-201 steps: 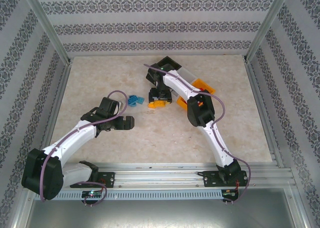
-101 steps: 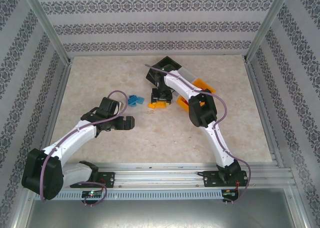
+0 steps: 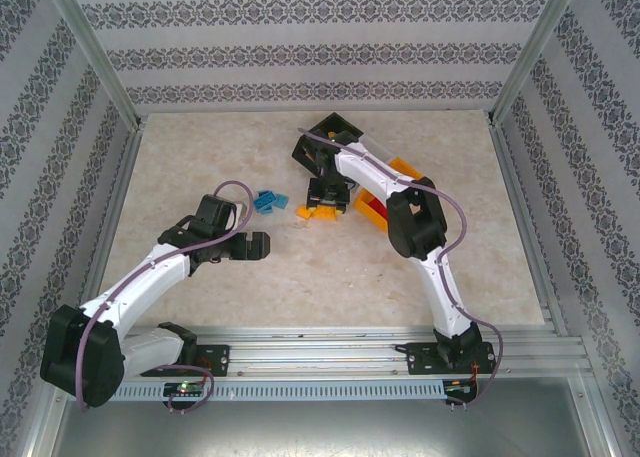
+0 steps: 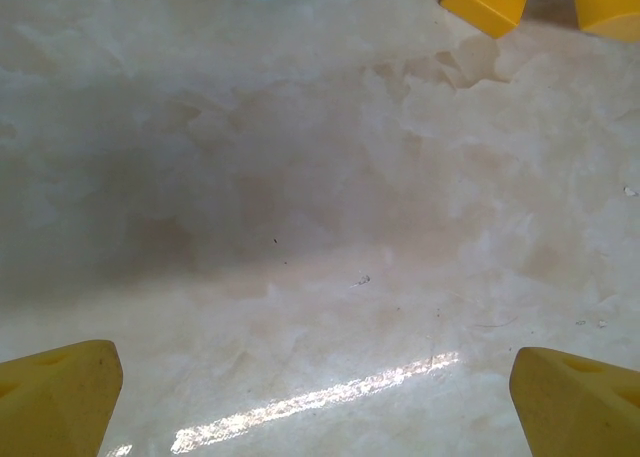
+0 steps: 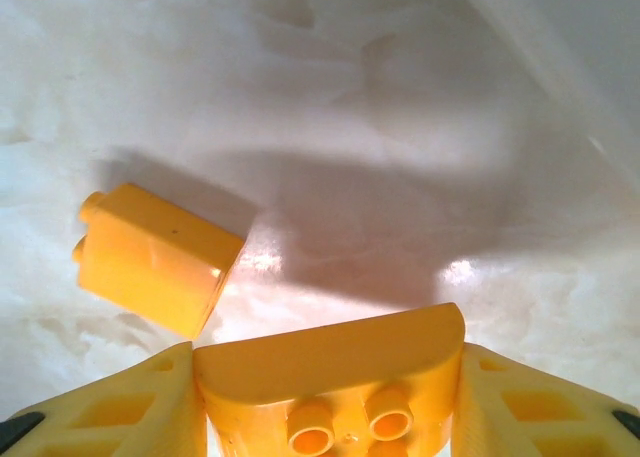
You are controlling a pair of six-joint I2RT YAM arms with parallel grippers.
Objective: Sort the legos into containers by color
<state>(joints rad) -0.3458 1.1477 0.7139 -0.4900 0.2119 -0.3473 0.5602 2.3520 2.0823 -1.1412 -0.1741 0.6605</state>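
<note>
Two arms are mounted at the near edge of the tabletop [image 3: 200,157]. The left gripper [image 4: 318,397] is held low over a bare patch, its fingers [image 4: 60,392] spread wide with nothing between them. Just beyond it, a cluster of blue legos [image 3: 268,201] is laid on the tabletop. To their right, the right gripper [image 5: 328,417] is closed on a half-round yellow lego [image 5: 330,357], which is clamped between both fingers; whether it touches the tabletop cannot be told. A second yellow lego [image 5: 155,257] is seen lying beside it, apart from the fingers. Farther back, the black bin [image 3: 340,129] and the orange-yellow bin [image 3: 408,170] are set, partly hidden by the right arm.
</note>
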